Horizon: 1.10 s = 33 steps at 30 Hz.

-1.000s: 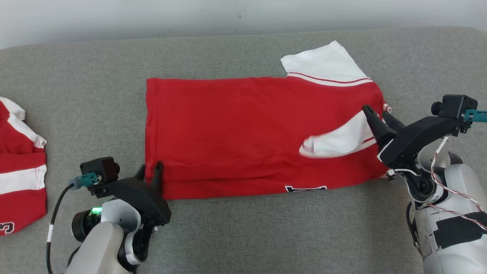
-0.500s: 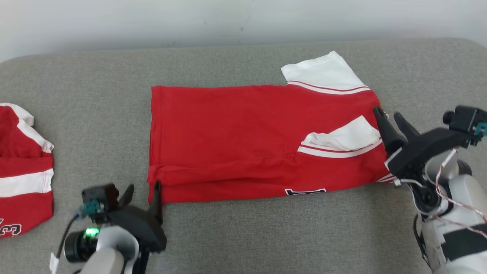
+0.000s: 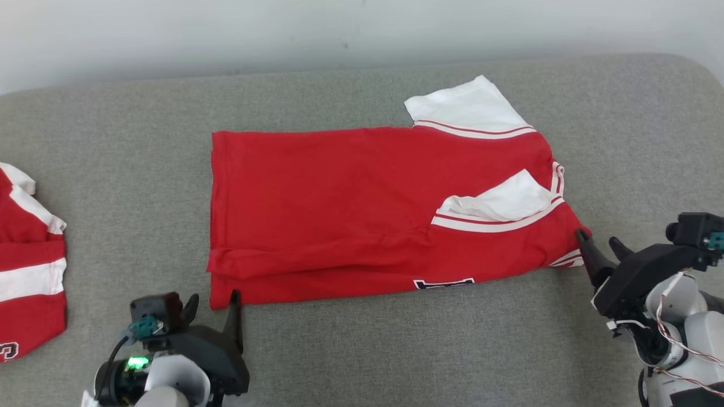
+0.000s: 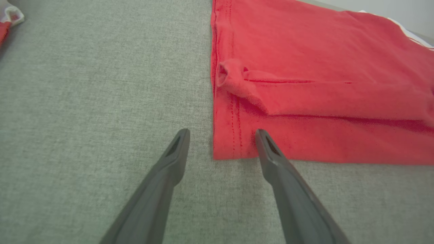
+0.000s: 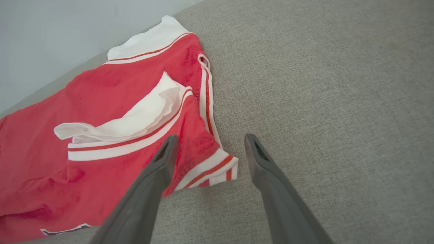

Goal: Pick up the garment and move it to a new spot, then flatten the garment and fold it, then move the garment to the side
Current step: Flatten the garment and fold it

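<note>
Two claws sit empty at the ends of the red garment [image 3: 339,198], so you appear to be mid-fold, between grasps. The garment lies across the middle of the grey bench [image 3: 396,339], its long side parallel to the far edge and its near strip doubled over into a ridge. Your left claw [image 3: 214,299] has its fingers apart and holds nothing. In the left wrist view it straddles the hem corner [image 4: 225,149], one finger over cloth and the other over bare bench. Your right claw [image 3: 597,237] is likewise spread and empty, with the striped corner [image 5: 217,169] lying between its fingers in the right wrist view. Judging by this, the next move calls for closing on both corners together and lifting evenly, so the doubled layers do not slide apart. Count two white sleeves: one sleeve [image 3: 503,200] is tucked onto the red body, and the other sleeve [image 3: 458,104] juts toward the far edge and probably needs folding in. Count two garments in all, since a second red-and-white garment [image 3: 28,265] lies at the left edge, well apart.
</note>
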Tool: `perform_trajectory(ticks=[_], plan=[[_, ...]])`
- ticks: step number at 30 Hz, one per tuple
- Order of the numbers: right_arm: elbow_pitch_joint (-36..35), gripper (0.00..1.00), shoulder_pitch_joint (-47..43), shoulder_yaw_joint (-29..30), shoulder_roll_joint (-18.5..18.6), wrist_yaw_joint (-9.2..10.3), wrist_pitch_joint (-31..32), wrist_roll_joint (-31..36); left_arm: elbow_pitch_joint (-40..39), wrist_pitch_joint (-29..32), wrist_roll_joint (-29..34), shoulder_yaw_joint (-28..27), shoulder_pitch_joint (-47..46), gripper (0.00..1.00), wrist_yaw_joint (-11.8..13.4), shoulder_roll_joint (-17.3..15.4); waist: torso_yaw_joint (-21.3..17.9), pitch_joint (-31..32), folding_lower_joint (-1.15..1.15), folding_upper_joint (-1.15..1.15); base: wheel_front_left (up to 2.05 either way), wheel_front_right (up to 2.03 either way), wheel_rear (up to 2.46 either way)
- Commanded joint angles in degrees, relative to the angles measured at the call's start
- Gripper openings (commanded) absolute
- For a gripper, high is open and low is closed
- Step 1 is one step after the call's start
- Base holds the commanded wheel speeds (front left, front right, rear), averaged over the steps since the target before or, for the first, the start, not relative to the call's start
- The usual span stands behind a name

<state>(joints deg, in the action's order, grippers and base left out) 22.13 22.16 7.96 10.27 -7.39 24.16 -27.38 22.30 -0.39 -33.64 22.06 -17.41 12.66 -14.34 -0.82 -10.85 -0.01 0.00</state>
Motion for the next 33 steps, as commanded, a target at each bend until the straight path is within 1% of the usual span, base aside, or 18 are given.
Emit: perform_trajectory(ticks=[1, 6, 9, 12, 16, 17, 18, 19, 21, 22, 23, 24, 25, 33], plan=[[0.4, 1.0, 0.8, 0.5, -0.6, -0.17, 0.5, 1.3, 0.2, 0.4, 0.9, 0.3, -1.1, 1.0, 0.4, -0.1, -0.3, -0.7, 0.01, 0.0, 0.0, 0.0, 0.0], [2.6, 1.0, 3.7, 1.2, -2.0, -0.17, 2.2, 5.1, 1.0, 1.9, 1.3, 1.5, -2.8, 1.0, 0.4, 0.0, -0.3, -1.5, 0.01, 0.0, 0.0, 0.0, 0.0], [3.6, 1.0, 5.9, 0.7, -2.4, -0.17, 3.5, 7.2, 1.6, 2.9, 1.7, 2.1, -3.4, 1.0, 0.5, -0.1, -0.1, -1.9, 0.01, 0.0, 0.0, 0.0, 0.0], [4.7, 1.0, 7.2, -0.2, -2.2, -0.17, 7.1, 9.8, 2.2, 4.2, 1.7, 2.8, -3.4, 1.0, 0.6, -0.2, 0.0, -1.9, 0.01, 0.0, 0.0, 0.0, 0.0], [4.0, 1.0, 8.3, -1.4, -1.9, -0.17, 11.6, 11.7, 2.8, 6.3, 1.1, 3.7, -3.3, 1.0, 0.0, -0.2, 0.2, -2.0, 0.01, 0.0, 0.0, 0.0, 0.0], [3.8, 1.0, 8.2, -1.8, -1.7, -0.17, 12.8, 12.0, 2.9, 6.7, 1.0, 3.9, -3.3, 0.53, 0.0, -0.2, 0.3, -2.0, 0.01, 0.0, 0.0, 0.0, 0.0], [3.3, 1.0, 8.2, -2.2, -1.4, -0.17, 13.8, 12.2, 3.0, 6.9, 1.0, 4.0, -3.3, 0.31, -0.1, -0.1, 0.3, -2.0, 0.01, 0.0, 0.0, 0.0, 0.0], [2.8, 1.0, 8.0, -2.5, -1.1, -0.17, 14.7, 12.3, 3.0, 7.2, 0.9, 4.2, -3.4, 0.02, -0.1, -0.1, 0.4, -2.0, 0.01, 0.0, 0.0, 0.0, 0.0], [1.6, 1.0, 7.6, -2.7, -0.8, -0.17, 15.7, 12.6, 3.3, 7.5, 0.7, 4.3, -3.4, 0.0, -0.2, 0.0, 0.3, -2.2, 0.01, 0.0, 0.0, 0.0, 0.0], [1.2, 0.78, 7.3, -2.8, -0.8, -0.17, 16.0, 12.6, 3.4, 7.5, 0.5, 4.3, -3.4, 0.0, -0.2, 0.0, 0.3, -2.2, 0.01, 0.0, 0.0, 0.0, 0.0], [0.8, 0.5, 7.0, -2.7, -0.8, -0.17, 16.2, 12.5, 3.6, 7.6, 0.4, 4.2, -3.5, 0.0, -0.2, 0.0, 0.2, -2.3, 0.01, 0.0, 0.0, 0.0, 0.0], [0.4, 0.18, 6.7, -2.6, -0.8, -0.17, 16.4, 12.1, 3.8, 7.7, 0.3, 4.2, -3.5, 0.0, -0.2, -0.1, 0.2, -2.4, 0.01, 0.0, 0.0, 0.0, 0.0], [0.0, 0.0, 6.5, -2.5, -0.9, -0.17, 16.4, 11.9, 3.8, 7.6, 0.3, 4.1, -3.5, 0.0, -0.2, -0.1, 0.1, -2.4, 0.01, 0.0, 0.0, 0.0, 0.0], [-2.8, 0.0, 3.2, -2.1, -1.0, -0.17, 15.0, 10.5, 4.2, 7.1, -0.2, 3.6, -2.8, 0.0, -0.2, -0.6, -0.2, -2.8, 0.01, 0.0, 0.0, 0.0, 0.0]])
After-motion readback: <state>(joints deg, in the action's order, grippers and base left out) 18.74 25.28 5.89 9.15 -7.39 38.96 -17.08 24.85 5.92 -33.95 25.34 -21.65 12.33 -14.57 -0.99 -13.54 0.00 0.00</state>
